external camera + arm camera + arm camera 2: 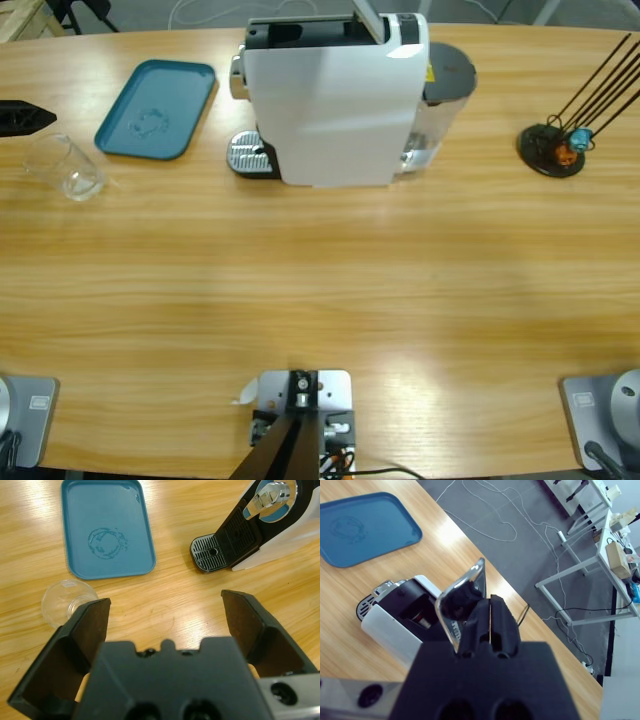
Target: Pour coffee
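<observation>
Left hand (165, 615): jaws wide apart, empty, hovering over the surface (320, 290) near the glass (67, 601).
Right hand (487, 625): jaws together at the machine's (335, 95) raised silver lever (462, 597).
Coffee: none visible; glass looks empty, beside the tray (157, 108).
Handling: likely light, smooth, breakable; grip mid-wall, squeeze gently.

left gripper (30, 117) mostly cut off at edge, glass (68, 167) contents perhaps none
</observation>
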Robot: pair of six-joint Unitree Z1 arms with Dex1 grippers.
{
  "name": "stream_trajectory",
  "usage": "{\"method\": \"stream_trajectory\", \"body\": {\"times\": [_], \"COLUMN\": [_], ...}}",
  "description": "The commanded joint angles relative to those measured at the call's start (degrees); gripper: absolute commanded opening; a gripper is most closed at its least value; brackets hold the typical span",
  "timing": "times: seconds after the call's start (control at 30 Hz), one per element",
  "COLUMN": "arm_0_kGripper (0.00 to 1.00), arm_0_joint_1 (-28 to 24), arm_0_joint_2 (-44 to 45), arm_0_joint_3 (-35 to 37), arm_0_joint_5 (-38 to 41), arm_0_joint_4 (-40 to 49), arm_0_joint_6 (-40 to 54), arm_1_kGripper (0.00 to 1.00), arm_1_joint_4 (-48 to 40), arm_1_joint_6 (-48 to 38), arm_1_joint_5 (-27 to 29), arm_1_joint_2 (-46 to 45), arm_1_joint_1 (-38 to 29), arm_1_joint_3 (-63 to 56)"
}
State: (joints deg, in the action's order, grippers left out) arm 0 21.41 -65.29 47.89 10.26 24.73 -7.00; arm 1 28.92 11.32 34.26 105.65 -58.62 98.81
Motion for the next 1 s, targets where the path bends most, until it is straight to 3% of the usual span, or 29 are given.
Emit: {"method": "stream_trajectory", "body": {"times": [0.03,1.0], "arm_0_kGripper": [0.964,0.964], "arm_0_joint_1": [0.6,0.6], "arm_0_joint_2": [-2.0,-1.1], "arm_0_joint_3": [-1.6,-1.6], "arm_0_joint_5": [0.3,0.3], "arm_0_joint_4": [0.1,0.5], "arm_0_joint_6": [0.5,0.5], "arm_1_kGripper": [0.0,0.0], "arm_1_joint_4": [-0.4,-1.4], "arm_1_joint_6": [-0.6,-3.0], "arm_1_joint_5": [-2.9,-6.9], "arm_1_joint_2": [6.6,13.7], "arm_1_joint_1": [-1.6,-1.7], "arm_1_joint_3": [-3.9,-3.0]}}
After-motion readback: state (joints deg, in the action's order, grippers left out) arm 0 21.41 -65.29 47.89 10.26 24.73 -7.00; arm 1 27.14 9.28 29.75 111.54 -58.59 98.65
